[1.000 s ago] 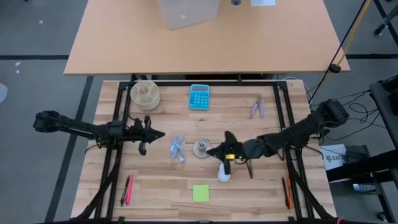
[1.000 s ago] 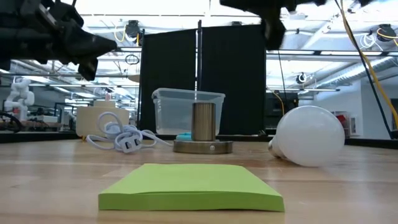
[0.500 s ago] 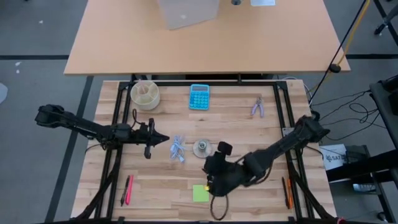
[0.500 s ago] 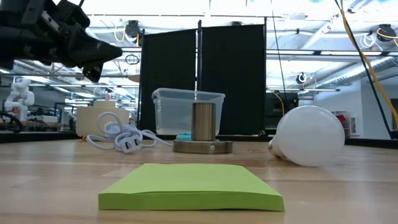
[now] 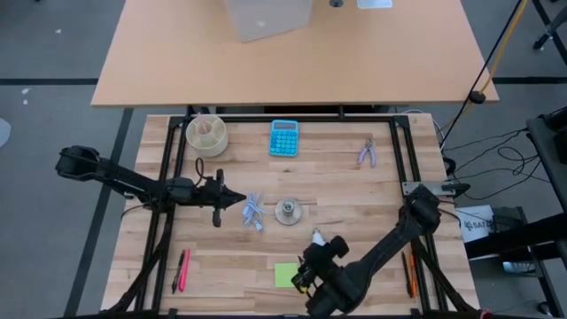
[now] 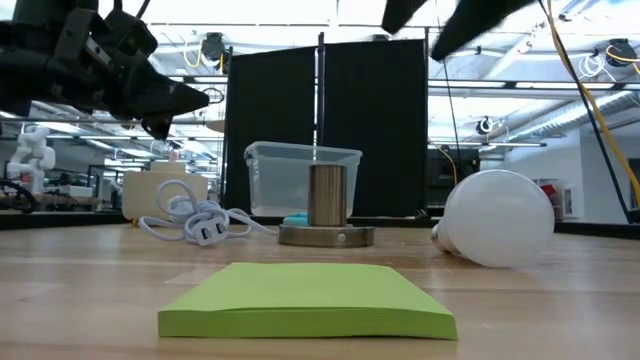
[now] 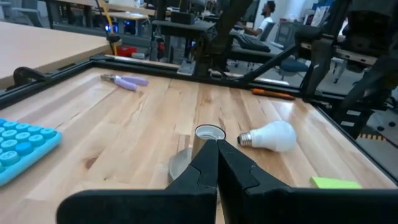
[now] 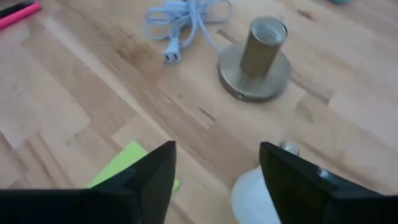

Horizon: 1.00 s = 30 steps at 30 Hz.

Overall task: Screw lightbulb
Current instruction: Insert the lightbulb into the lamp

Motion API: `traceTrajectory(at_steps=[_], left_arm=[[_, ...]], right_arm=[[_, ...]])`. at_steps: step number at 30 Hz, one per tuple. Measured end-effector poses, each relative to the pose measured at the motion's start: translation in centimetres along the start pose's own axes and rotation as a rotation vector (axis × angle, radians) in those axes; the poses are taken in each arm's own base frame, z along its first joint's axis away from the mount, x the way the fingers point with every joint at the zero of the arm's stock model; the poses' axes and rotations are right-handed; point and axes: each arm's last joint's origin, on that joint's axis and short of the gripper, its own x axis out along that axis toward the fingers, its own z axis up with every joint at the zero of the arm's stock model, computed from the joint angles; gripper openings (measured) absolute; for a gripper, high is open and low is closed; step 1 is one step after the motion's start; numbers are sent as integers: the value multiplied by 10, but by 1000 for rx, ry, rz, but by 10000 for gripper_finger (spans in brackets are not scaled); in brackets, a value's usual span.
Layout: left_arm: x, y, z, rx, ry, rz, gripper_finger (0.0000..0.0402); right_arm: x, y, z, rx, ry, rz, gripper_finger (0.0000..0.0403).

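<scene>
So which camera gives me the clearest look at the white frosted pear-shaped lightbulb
The low view: the white frosted lightbulb lies on its side, unobstructed, at the right of the frame. The left wrist view shows it whole but smaller. The right wrist view catches only part of it. In the high view the right arm mostly hides it.

Beyond the far edge of my slatted wooden worktop (image 5: 354,182) stands a second, plain tan table (image 5: 177,62) with a pale box (image 5: 268,18) on it. Grey floor (image 5: 53,44) lies around both. Looking level across the worktop, I see two black partition panels (image 6: 325,125), bright ceiling lights (image 6: 280,10) and yellow cables (image 6: 585,80) hanging down. Farther back, a person (image 7: 264,15) sits among dark desks.
</scene>
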Motion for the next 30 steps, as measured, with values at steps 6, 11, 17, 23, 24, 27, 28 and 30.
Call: traceTrajectory(at_steps=[6,11,17,23,24,27,28,30], left_arm=[[0,0,0,-1,1,0,0],[0,0,0,0,5,-15,0],[0,-1,0,0,7,-30,0],[0,-1,0,1,5,-18,0],[0,0,0,1,5,-14,0],[0,0,0,2,5,-13,0],[0,0,-1,3,7,-12,0],[0,0,-1,5,13,-11,0]], right_arm=[[-2,-3,-18,97,52,-52,303],[7,-4,-27,144,78,-111,321],[27,-3,-31,180,114,-175,319],[43,-3,-27,198,155,-230,318],[44,-3,-26,201,157,-234,318],[51,-3,-26,200,197,-263,318],[53,-3,-27,195,221,-273,318],[57,-3,-28,190,246,-284,318]])
